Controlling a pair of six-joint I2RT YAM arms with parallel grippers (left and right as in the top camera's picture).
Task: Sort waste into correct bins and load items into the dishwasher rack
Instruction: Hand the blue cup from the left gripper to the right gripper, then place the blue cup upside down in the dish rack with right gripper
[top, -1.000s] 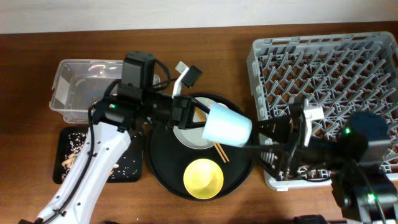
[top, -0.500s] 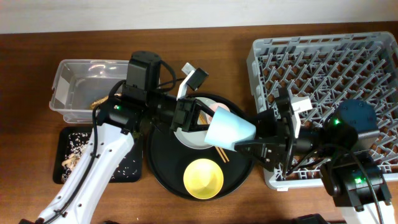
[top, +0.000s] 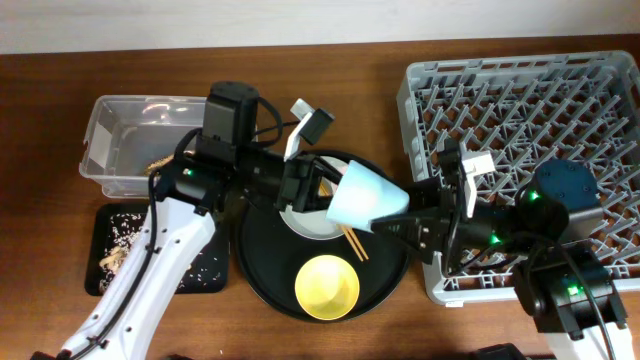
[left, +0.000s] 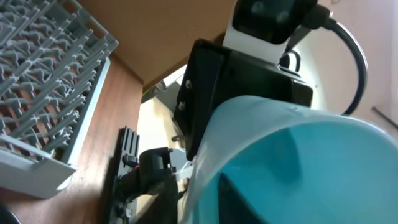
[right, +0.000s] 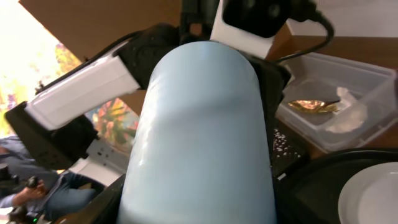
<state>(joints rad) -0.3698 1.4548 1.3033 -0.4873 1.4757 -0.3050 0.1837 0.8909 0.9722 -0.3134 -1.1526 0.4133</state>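
Observation:
The small light-blue cup (top: 365, 197) hangs tilted above the round black tray, between both arms. My left gripper (top: 318, 188) is opening at its rim, with one finger inside the cup (left: 292, 180). My right gripper (top: 405, 222) is closed on the cup's sides from the right; the cup (right: 199, 137) fills that wrist view. The yellow bowl (top: 327, 287), the pale plate (top: 305, 222) and the wooden chopsticks (top: 352, 244) lie on the round tray. The grey dishwasher rack (top: 520, 100) stands at the right. The pink cup is hidden.
The clear tub (top: 105, 160) at the left holds the gold wrapper (right: 314, 106) and the white tissue (right: 348, 115). The small black tray (top: 105, 280) in front of it holds tan crumbs. The round black tray (top: 260, 265) sits mid-table.
The right gripper has reached in from the right and closed around the cup. The cup has tilted and shifted slightly up and left. The left arm has edged right.

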